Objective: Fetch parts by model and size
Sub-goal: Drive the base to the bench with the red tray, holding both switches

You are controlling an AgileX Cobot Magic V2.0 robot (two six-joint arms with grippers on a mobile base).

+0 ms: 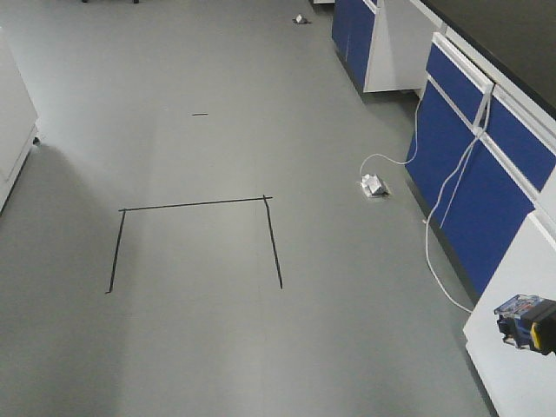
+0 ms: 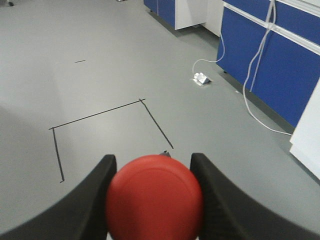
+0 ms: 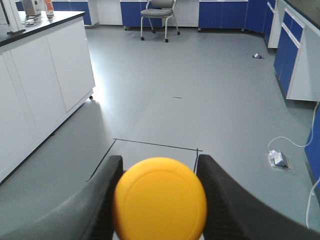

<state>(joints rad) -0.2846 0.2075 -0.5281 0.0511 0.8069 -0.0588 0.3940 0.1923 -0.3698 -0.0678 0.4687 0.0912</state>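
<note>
In the left wrist view the red-capped push-button switch (image 2: 154, 200) fills the gap between the black fingers (image 2: 90, 200), cap facing the camera. My left gripper (image 2: 152, 161) is shut on it, high above the grey floor. In the right wrist view my right gripper (image 3: 159, 161) is shut the same way on the yellow-capped switch (image 3: 160, 197). The bases of both switches are hidden behind their caps. The front view catches the yellow-capped switch (image 1: 526, 321) at the right edge, with its dark body and blue bottom showing. The arms themselves are out of that view.
A black tape square (image 1: 195, 234) marks the grey floor. Blue-fronted cabinets (image 1: 469, 165) line the right side, with a white cable (image 1: 439, 217) and a power strip (image 1: 373, 185) on the floor. A white counter (image 3: 40, 85) stands left and a chair (image 3: 159, 15) far back.
</note>
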